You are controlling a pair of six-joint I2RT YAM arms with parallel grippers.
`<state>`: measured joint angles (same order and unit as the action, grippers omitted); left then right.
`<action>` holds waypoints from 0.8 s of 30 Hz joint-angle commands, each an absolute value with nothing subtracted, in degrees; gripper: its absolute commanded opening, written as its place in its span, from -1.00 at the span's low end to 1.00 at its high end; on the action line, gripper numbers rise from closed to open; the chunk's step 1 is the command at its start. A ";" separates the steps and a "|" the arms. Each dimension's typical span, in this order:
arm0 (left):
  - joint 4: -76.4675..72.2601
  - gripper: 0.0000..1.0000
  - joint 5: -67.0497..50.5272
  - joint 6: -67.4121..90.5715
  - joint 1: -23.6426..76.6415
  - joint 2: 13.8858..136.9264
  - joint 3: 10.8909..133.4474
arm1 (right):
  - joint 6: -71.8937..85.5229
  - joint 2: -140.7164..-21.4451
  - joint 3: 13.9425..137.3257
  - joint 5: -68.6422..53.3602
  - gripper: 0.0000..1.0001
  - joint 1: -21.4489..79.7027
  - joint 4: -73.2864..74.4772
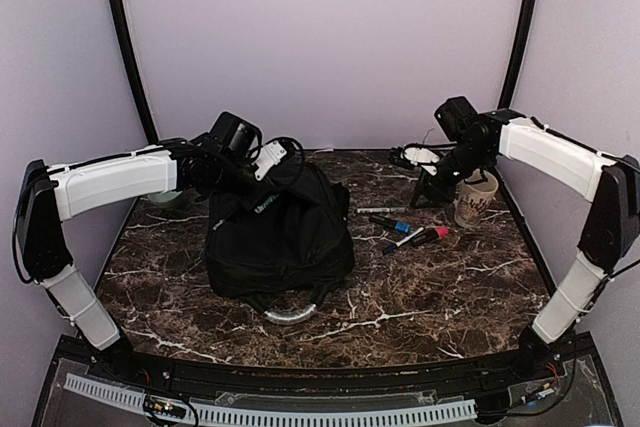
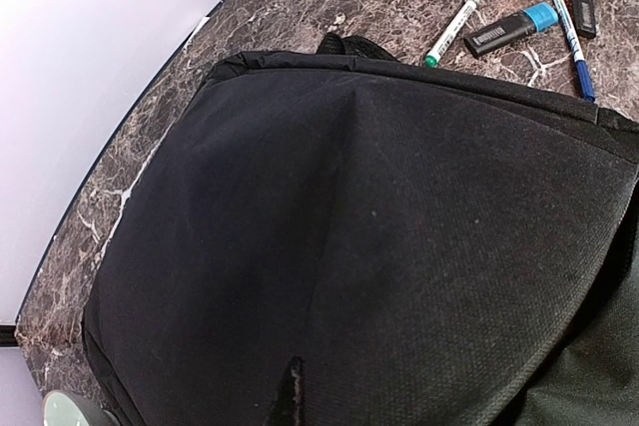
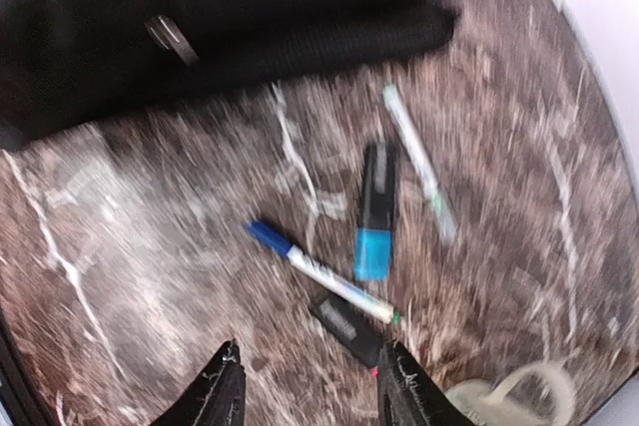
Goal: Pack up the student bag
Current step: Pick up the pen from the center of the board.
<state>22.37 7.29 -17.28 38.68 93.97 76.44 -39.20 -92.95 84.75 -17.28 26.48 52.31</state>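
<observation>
At the far left of the dark marble table (image 1: 450,297), a pale round object (image 1: 165,197) sits partly hidden behind the left arm; what it is cannot be told. The left gripper (image 1: 258,175) is pressed against the top rear of the student bag (image 1: 280,232), with its fingers closed. Its own camera sees mostly black fabric, so whether it pinches the cloth cannot be told.

The bag lies left of the table's centre. It is bulky, and its pale grey loop handle (image 1: 290,314) curls out at the near edge. Its bulk fills the space between the left arm and the pens.

Just right of the bag lie four writing tools. A slim white pen with a green tip (image 1: 380,210) lies farthest back. Next comes a black highlighter with a blue cap (image 1: 390,223). Nearer the arms, a blue-capped pen (image 1: 405,240) lies beside a black highlighter with a pink cap (image 1: 432,235), touching it. All four rest on bare marble, apart from the bag.

The right gripper (image 3: 312,391) hovers above this cluster. Its fingers are apart with nothing between them, and its tips are over the pink highlighter's black body. That view is blurred.

A cream mug (image 1: 475,197) stands just right of the gripper, close to the arm.
</observation>
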 commanded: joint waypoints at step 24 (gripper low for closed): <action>22.06 -1.00 7.47 -15.53 37.70 93.21 78.38 | -47.99 -107.70 74.58 3.21 -0.01 22.94 45.03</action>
<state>22.85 6.46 -16.71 38.68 94.08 76.44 -47.07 -106.78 75.18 2.02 22.87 47.22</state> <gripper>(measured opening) 0.044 0.490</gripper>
